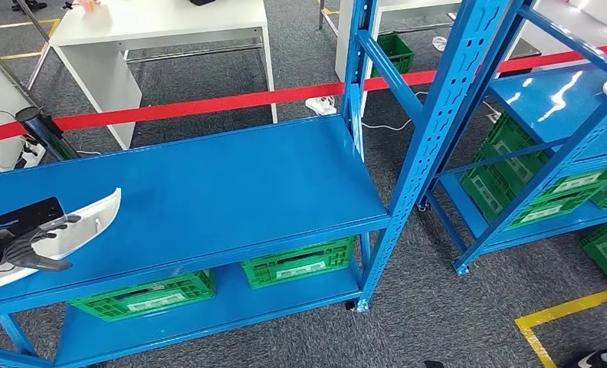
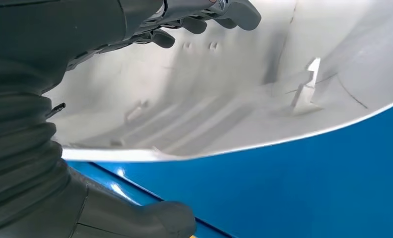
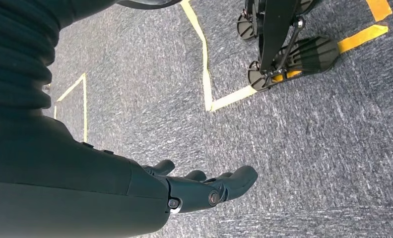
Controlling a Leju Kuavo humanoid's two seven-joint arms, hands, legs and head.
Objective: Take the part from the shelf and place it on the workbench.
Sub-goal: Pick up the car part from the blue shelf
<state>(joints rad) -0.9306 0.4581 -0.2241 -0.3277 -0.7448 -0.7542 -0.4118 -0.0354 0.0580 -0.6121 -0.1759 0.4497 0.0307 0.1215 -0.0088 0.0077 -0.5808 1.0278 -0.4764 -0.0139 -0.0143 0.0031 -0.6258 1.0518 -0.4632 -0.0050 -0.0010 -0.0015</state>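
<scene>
Part [image 1: 86,223], white and curved, lying on blue shelf [image 1: 231,192] at its near left end, under left hand [image 1: 26,247]. Left hand's dark fingers [image 2: 194,20] stretched out open above part's inner face and thumb [image 2: 150,220] below its rim, but cannot tell whether touching it or not. Right hand [image 3: 204,191] hanging over grey carpet [image 3: 308,148], fingers straight and apart, holding nothing.
</scene>
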